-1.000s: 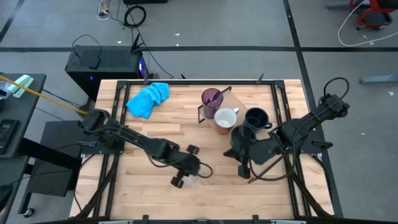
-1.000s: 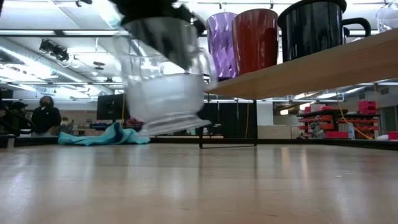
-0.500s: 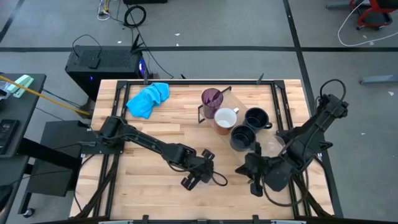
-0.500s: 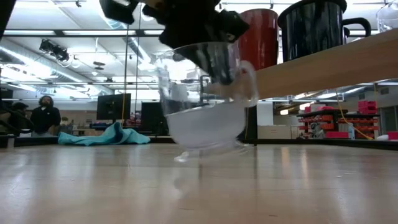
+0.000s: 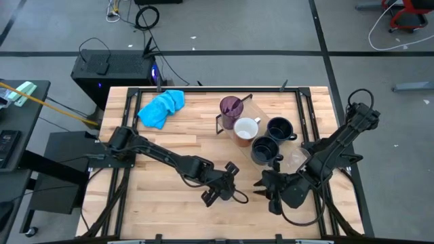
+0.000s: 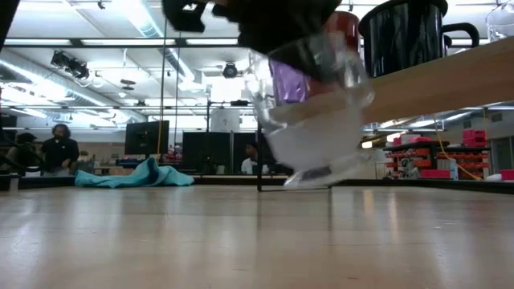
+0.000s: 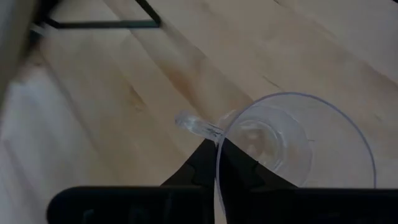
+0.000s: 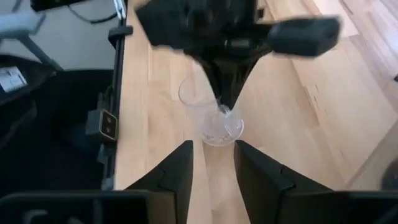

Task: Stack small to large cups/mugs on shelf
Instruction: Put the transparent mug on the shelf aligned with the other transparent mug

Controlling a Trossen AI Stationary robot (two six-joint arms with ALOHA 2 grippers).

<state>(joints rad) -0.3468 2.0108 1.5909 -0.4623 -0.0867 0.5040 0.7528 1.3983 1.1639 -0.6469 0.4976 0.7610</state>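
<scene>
My left gripper (image 5: 230, 192) is shut on a small clear handled glass (image 7: 292, 140) just above the table's near middle. My right gripper (image 5: 262, 192) stands open just to its right, its fingers (image 8: 180, 169) short of the glass (image 8: 214, 121) and pointing at it. The shelf (image 5: 253, 110), a light board on a black wire frame, runs slantwise at the far right. It carries the purple tumbler (image 5: 230, 106), the white mug (image 5: 245, 128) and two navy mugs (image 5: 279, 127) (image 5: 264, 148) on their bases. My left gripper grips the glass by its rim (image 7: 217, 138), right next to the handle (image 7: 194, 124), one finger inside the cup and one outside. The fingers slant down from the table's left. The glass (image 6: 313, 112) hangs tilted, clear of the table.
A bright blue cloth (image 5: 161, 108) lies at the far left of the table. Something clear (image 5: 298, 158) sits at the shelf's near right end. Black rails edge the tabletop. People and screens show in the room beyond.
My left gripper has carried the glass toward the table's right edge, and the glass has tipped over to one side while staying clear of the wood. My right gripper has left the navy mugs and come down toward the near edge, now facing the glass.
</scene>
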